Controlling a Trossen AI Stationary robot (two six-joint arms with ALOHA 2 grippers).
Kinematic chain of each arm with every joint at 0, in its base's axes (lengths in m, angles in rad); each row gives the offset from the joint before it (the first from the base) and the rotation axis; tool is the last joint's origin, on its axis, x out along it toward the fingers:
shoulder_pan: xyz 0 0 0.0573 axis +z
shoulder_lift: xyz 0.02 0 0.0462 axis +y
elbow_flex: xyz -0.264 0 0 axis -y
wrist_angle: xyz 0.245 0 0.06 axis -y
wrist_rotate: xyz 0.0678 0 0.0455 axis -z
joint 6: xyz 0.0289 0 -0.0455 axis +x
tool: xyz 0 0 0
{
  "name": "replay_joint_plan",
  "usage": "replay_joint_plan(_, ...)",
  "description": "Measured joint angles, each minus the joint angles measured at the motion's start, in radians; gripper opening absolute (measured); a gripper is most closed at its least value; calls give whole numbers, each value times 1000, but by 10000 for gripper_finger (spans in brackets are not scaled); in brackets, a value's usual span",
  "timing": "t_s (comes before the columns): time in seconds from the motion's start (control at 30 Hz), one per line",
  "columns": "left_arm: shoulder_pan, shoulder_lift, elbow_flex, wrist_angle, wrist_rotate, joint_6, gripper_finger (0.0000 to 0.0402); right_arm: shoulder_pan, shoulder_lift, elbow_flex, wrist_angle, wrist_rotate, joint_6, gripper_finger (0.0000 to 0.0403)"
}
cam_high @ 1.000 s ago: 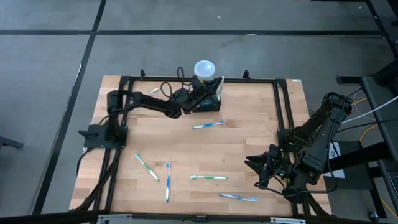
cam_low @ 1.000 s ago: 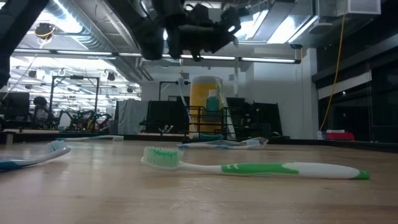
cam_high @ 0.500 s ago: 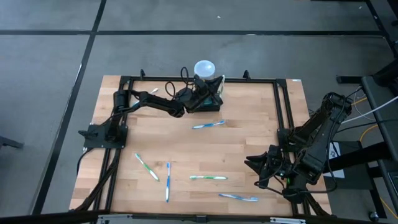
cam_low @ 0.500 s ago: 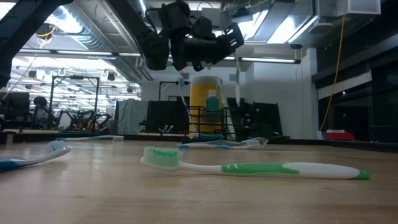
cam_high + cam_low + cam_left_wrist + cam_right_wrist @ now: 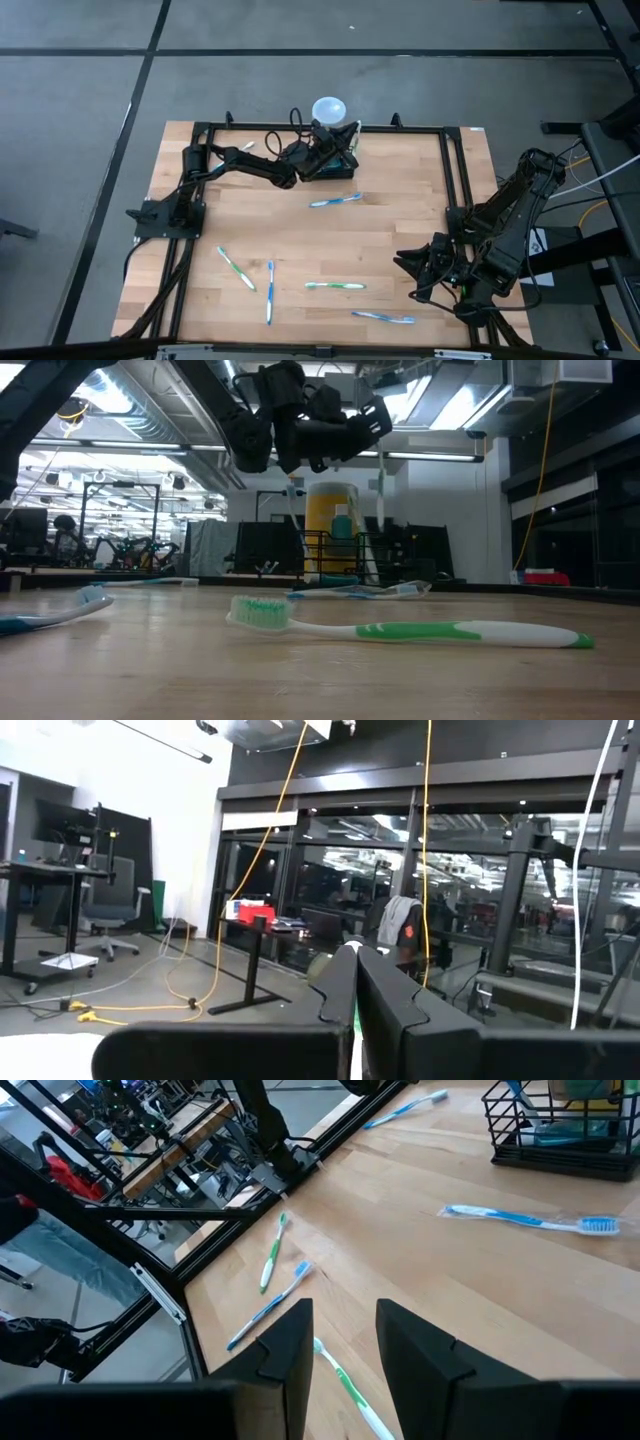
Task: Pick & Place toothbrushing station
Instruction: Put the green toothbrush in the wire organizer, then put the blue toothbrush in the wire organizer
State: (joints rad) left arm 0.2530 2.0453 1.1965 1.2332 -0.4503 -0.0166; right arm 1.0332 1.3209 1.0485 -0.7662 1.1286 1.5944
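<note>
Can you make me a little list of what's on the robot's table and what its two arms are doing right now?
left tool: shut, raised above the wire holder, far side of table
right tool: fingers apart, holding nothing, waiting at the table's right edge
wire holder: black mesh, far edge of table
yellow cylinder: white round top, behind the holder
toothbrushes: six loose ones lying flat, such as a green one

A grey floor [image 5: 90,80] crossed by dark lines surrounds the wooden desk [image 5: 400,240], while beyond it lie a dim hall with ceiling lights [image 5: 440,400], glass walls [image 5: 300,870], a white wall [image 5: 130,770] and an office chair [image 5: 110,910].
</note>
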Motion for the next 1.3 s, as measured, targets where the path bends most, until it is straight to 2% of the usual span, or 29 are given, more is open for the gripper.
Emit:
replay_joint_plan(0.47,0,3,-1,-81,-10,39,2,0,0,0,1,0,2,114)
replay_joint_plan(0.57,0,16,-1,-85,26,38,7,0,0,0,0,0,2,114)
replay_joint_plan(0.93,-4,18,-1,-67,20,38,76,0,0,0,1,0,2,114)
replay_joint_plan(1.13,-21,10,-1,-63,-2,54,102,0,0,0,1,-2,2,114)
replay_joint_plan(1.3,-65,-76,-2,-124,-7,158,106,-11,10,0,-6,-99,-13,114)
